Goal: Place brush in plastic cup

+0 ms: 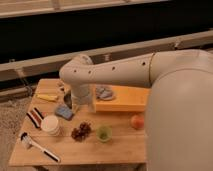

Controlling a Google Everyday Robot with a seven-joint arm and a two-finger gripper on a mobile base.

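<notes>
Long slim dish brush [39, 148] with a white head and a white-and-black handle lies flat at the 8 o'clock corner of the wooden surface [115, 150], near the front edge. Its long axis runs from 10 o'clock to 4 o'clock, with the head pointing to 10 o'clock and the handle's tip to 4 o'clock. The small light-green translucent plastic cup [103, 133] stands upright well apart from the brush, at its 3 o'clock, near the front middle. Between the two sit a wider cream-white cup [51, 125], at the brush's 1 o'clock, and a dark reddish-brown clump [81, 131], just at the green cup's 9 o'clock. A flat striped red-white-black cloth [35, 118] lies at 12 o'clock of the brush head, and an orange round ball [137, 121] at 2 o'clock of the green cup. The tool [76, 106] hangs at the end of the white arm [110, 72] over the back left, high above the table, near a blue-grey flat pad [64, 113] and beside a yellow block [122, 100], well apart from brush and cup; whether it is apart or together I cannot tell.
</notes>
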